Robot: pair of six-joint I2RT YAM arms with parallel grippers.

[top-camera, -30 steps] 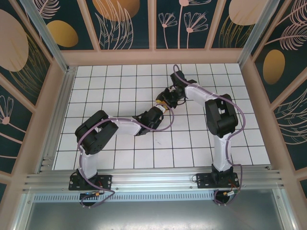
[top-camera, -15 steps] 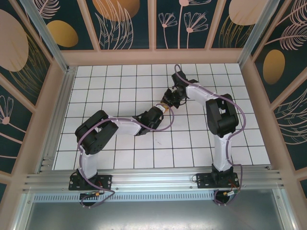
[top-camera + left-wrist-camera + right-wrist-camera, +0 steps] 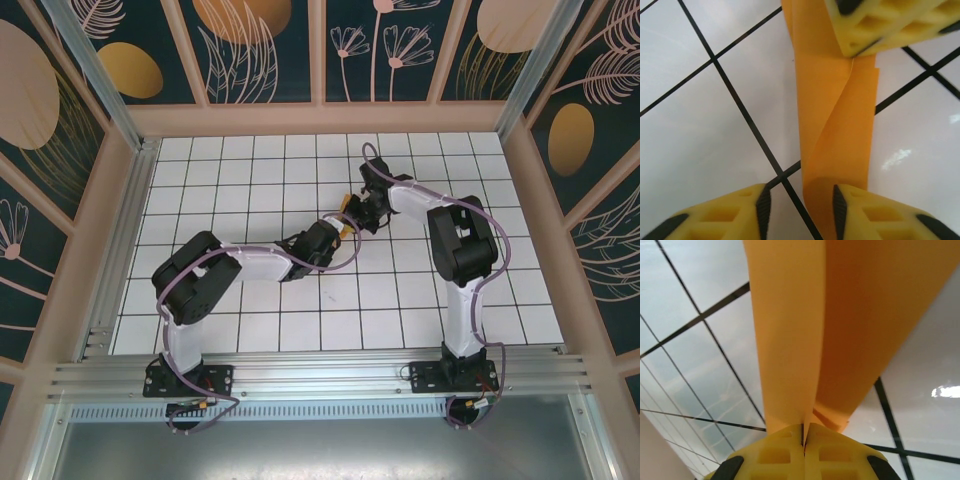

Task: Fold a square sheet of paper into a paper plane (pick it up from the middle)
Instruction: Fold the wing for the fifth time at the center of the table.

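My right gripper (image 3: pixel 803 434) was clamped tight, its two yellow fingers pressed together with the edge of the paper plane (image 3: pixel 790 315) pinched in the seam between them. From that grip the bright-orange paper fanned away from the camera in two folded layers, above the white grid tiles.

My left gripper (image 3: pixel 801 202) had its jaws standing apart. Through its wrist camera the plane ran as a narrow orange band with a diagonal crease, one end sitting between the two pads, right against the right-hand one and clear of the left-hand one. I could not tell whether it actually touched that pad. At the far end of the band, one of the right gripper's yellow fingers (image 3: pixel 880 25) sat over the paper.

From above, the two grippers met tip to tip a little right of the table's middle, so the plane was there between them, mostly hidden by the wrists. The left arm (image 3: pixel 260 265) stretched low from the near left towards that spot, and the right arm (image 3: pixel 455 250) rose from the near right and bent back leftward to it. Around them lay the white tiled table (image 3: pixel 230 170), boxed in by dark panels with leaf patterns (image 3: pixel 290 50).
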